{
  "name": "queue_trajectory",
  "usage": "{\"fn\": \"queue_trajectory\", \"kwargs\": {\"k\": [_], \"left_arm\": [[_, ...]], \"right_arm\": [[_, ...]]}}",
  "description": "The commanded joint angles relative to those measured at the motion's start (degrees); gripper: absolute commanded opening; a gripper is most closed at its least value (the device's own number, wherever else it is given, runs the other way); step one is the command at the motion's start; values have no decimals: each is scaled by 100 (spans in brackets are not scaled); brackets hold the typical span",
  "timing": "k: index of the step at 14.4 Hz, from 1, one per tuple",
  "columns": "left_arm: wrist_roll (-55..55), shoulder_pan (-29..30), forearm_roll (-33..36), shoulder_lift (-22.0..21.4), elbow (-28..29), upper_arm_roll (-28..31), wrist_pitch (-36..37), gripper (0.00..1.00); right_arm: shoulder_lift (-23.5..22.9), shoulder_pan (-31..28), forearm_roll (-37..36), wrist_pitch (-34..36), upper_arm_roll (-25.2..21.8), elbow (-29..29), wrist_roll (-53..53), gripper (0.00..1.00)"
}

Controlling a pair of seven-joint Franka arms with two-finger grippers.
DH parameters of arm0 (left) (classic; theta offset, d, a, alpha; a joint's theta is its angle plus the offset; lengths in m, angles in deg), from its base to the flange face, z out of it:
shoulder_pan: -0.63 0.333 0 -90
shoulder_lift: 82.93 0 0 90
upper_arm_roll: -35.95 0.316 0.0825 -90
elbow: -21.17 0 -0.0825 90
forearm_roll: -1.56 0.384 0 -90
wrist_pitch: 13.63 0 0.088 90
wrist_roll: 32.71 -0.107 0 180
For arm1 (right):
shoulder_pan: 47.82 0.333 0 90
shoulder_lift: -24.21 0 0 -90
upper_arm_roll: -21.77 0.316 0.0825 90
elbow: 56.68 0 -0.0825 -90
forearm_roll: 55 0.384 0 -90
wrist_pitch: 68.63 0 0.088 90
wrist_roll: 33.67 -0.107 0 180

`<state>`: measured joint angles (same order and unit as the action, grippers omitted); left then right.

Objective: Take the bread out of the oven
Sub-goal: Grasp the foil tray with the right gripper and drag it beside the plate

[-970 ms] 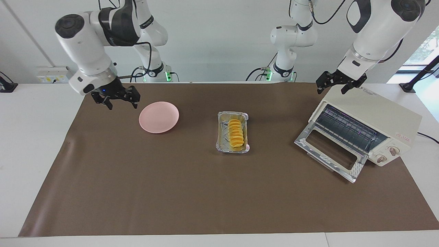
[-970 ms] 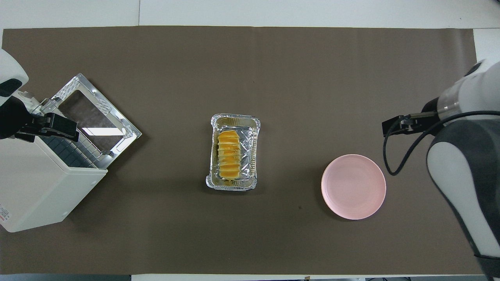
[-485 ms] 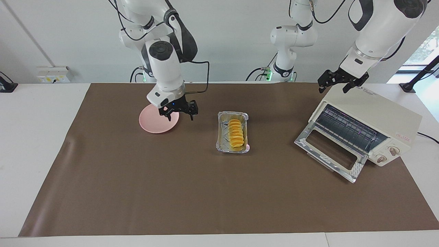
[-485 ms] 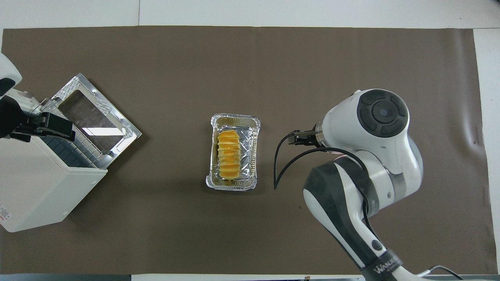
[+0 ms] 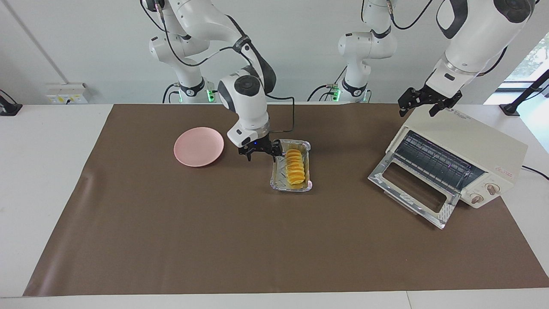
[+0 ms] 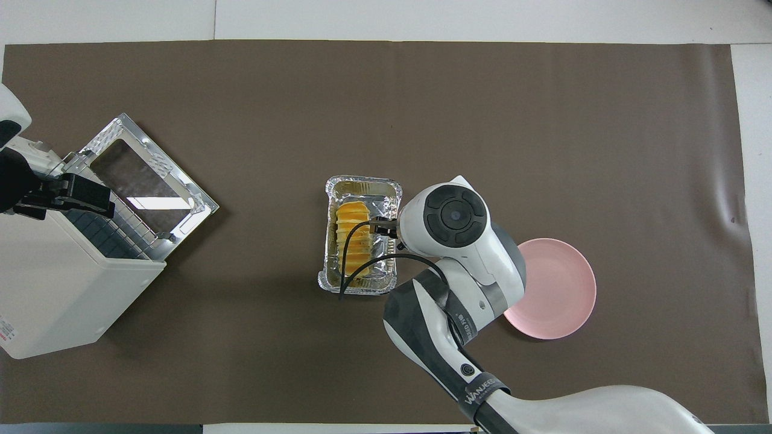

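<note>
We are looking at a task that is, as far as the scene tells us, largely done in its first part. The bread (image 5: 295, 166) is lying in a crinkled foil tray (image 5: 279, 176) on the brown mat (image 5: 214, 240) in the middle of the table, well apart from the oven (image 5: 465, 161), whose glass door (image 5: 414, 193) is hanging open with only a bare rack showing inside.

Our right gripper (image 5: 260, 151) is hovering low at the edge of the tray toward the right arm's end of the table, just beside the loaf, with its jaws spread wide and holding nothing. We are judging that it is lining up to pick the loaf out of the tray (the overhead view hides the fingertips under the wrist, so we are reading this from the facing view).

Our left gripper (image 5: 422, 101) is waiting over the top edge of the oven, jaws also spread and empty.

What is left, we are guessing, is gripping the loaf and setting it down somewhere; the pink plate (image 5: 198, 146), sitting empty toward the right arm's end of the mat, is looking like the likely spot.
</note>
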<state>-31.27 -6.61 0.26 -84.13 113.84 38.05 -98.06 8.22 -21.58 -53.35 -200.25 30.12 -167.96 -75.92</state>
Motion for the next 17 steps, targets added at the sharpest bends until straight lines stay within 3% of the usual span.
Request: {"fn": "queue_trajectory", "kwargs": {"k": [1,7,9,10,13,14,17], "left_arm": [[50,65,-72,-91,67,-43,-57,100],[41,65,-72,-91,67,-43,-57,100],[50,65,-72,-91,67,-43,-57,100],[50,65,-72,-91,67,-43,-57,100],[50,65,-72,-91,67,-43,-57,100],[50,65,-72,-91,67,-43,-57,100],[50,65,-72,-91,67,-43,-57,100]], "right_arm": [[-202,3,47,-4,-35,239,-117,100],[-352,-6,55,-504,-27,-130,-117,96],[-352,-14,55,-505,-27,-148,-117,87],[-352,-14,64,-513,-27,-165,-134,72],[-308,3,55,-820,-27,-419,-284,10],[-299,3,55,-934,-27,-499,-284,0],[-299,3,55,-962,-27,-508,-266,0]]}}
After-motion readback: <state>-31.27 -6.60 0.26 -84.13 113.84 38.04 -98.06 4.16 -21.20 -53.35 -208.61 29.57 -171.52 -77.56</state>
